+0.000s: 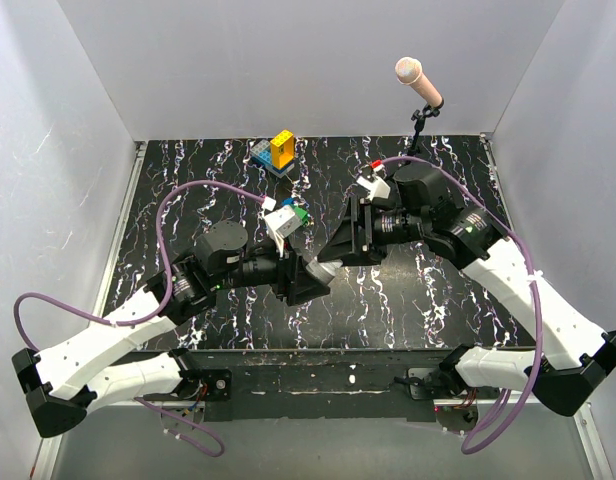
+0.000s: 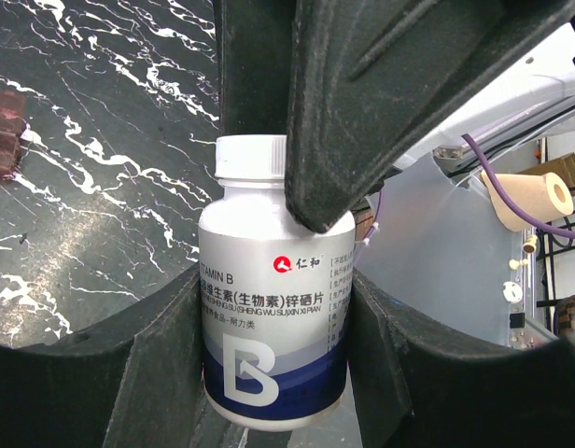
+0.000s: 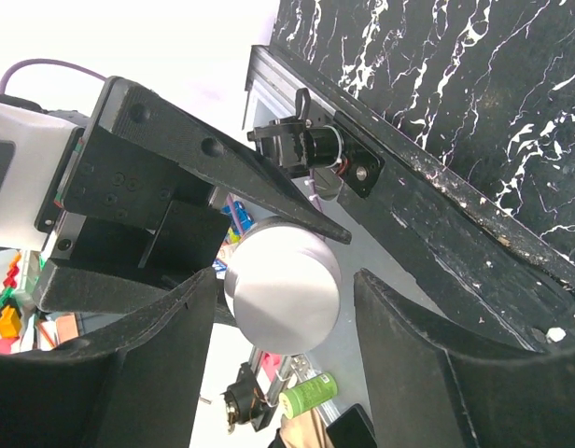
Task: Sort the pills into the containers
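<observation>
Our left gripper (image 2: pixel 274 303) is clamped partway closed on a white plastic vitamin bottle with a blue band (image 2: pixel 269 233), above the black marbled table (image 2: pixel 101 187). Our right gripper (image 3: pixel 286 278) stands open around the bottle's round white cap (image 3: pixel 280 299), with a sliver of gap showing. The small brown rectangular plastic pill box (image 2: pixel 2 135) lies on the table, well apart.

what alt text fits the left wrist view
A white vitamin B bottle with a blue base band is clamped between the black fingers of the left gripper, while the right gripper's fingers reach around its white cap. Behind lies the black marbled table, with a brown pill box at the left edge.
</observation>
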Tool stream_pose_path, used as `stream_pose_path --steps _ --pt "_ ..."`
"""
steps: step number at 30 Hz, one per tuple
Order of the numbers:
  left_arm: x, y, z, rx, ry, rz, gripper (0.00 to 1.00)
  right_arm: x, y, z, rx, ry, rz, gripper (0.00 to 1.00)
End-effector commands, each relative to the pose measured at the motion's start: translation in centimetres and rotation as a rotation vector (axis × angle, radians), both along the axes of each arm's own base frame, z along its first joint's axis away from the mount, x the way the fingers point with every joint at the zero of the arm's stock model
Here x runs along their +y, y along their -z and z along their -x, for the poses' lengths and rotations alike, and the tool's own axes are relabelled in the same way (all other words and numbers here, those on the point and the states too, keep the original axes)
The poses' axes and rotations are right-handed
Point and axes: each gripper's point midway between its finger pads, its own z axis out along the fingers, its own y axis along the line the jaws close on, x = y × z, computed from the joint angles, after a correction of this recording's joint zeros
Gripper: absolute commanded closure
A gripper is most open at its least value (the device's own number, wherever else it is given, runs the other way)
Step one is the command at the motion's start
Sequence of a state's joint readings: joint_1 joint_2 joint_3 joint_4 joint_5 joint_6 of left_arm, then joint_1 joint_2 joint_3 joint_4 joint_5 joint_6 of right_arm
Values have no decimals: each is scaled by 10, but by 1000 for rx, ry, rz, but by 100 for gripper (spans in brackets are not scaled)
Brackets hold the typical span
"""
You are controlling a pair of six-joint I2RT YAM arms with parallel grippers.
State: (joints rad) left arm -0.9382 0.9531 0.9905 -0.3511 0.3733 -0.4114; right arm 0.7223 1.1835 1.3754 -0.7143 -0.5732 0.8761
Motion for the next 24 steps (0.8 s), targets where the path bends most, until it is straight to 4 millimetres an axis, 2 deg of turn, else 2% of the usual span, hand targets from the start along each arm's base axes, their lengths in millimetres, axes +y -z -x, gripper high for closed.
stream_pose_path --steps 1,3,6,9,13,20,24 --pt "4 -27 2 -51 -2 61 100 -3 -18 2 -40 -4 -66 34" --pt "4 -26 2 -47 -2 59 100 -5 -19 1 -41 3 -78 42" --pt "4 -26 2 -48 -2 60 100 -6 -21 2 -43 2 -91 47" --pt "3 -26 2 -47 -1 59 100 -5 -21 4 -40 -12 -101 60" --pt "3 -25 2 -44 -1 60 100 -4 -23 3 -62 -22 -108 71" --pt "-1 -29 4 -31 8 107 100 -6 -35 5 -198 -69 -141 84" --pt "-3 -39 9 -29 33 161 100 -8 -49 15 -310 -139 -222 86"
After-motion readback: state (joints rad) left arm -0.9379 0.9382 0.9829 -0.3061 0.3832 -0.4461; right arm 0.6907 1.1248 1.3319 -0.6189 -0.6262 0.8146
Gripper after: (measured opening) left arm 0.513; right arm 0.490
